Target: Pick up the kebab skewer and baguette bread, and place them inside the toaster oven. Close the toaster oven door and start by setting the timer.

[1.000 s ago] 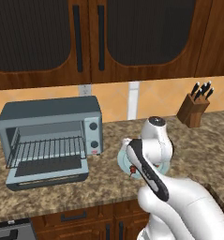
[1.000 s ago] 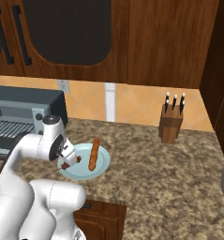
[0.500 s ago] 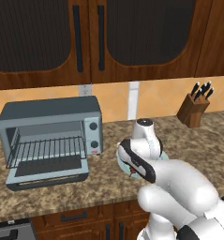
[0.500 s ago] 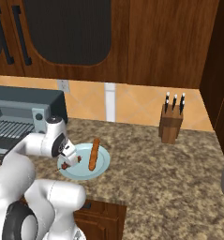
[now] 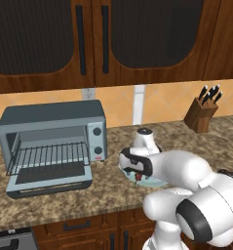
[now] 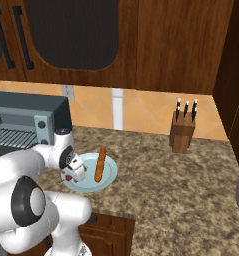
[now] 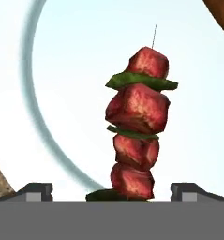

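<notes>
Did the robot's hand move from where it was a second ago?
Yes. In the right base view the gripper has dropped lower over the near-left part of the plate, toward the kebab skewer. The baguette bread stayed put.

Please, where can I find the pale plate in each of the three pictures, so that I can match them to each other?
Left base view: the plate peeks out under the arm, right of the toaster oven.
Right base view: the plate lies at left centre, holding the baguette bread.
Hand view: the plate forms the backdrop behind the kebab skewer.
Shared landmark: the kebab skewer on the plate.
</notes>
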You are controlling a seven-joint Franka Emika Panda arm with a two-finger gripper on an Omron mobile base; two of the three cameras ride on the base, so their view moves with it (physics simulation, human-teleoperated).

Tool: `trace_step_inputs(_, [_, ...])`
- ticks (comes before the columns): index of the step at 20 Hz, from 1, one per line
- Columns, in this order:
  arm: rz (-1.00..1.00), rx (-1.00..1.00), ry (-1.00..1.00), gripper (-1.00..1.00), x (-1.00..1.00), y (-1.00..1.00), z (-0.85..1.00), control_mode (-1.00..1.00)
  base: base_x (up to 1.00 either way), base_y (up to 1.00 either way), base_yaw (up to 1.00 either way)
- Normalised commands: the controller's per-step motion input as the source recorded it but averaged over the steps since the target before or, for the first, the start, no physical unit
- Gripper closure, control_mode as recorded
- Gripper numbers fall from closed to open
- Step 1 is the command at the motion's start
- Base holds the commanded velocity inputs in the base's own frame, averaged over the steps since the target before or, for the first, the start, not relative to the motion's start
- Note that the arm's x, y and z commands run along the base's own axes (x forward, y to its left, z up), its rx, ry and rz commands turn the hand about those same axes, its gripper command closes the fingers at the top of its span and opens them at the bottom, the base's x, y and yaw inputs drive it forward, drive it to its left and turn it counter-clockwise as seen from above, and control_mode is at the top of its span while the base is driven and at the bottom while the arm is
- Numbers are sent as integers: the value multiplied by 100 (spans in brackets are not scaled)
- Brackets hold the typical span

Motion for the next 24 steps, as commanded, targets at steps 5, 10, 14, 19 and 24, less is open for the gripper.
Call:
trace_step_inputs(5, [0,0,0,100,0,-5,-34,-100,0,0,0])
trace_step_inputs(10, [0,0,1,100,-3,-5,-25,-100,0,0,0])
trace_step_inputs(14, [0,7,1,100,-25,-5,-2,-100,0,0,0])
trace_step_inputs(19, [1,9,-1,100,-51,21,77,-100,0,0,0])
trace_step_inputs(24, [12,-2,0,100,-52,100,76,-100,0,0,0])
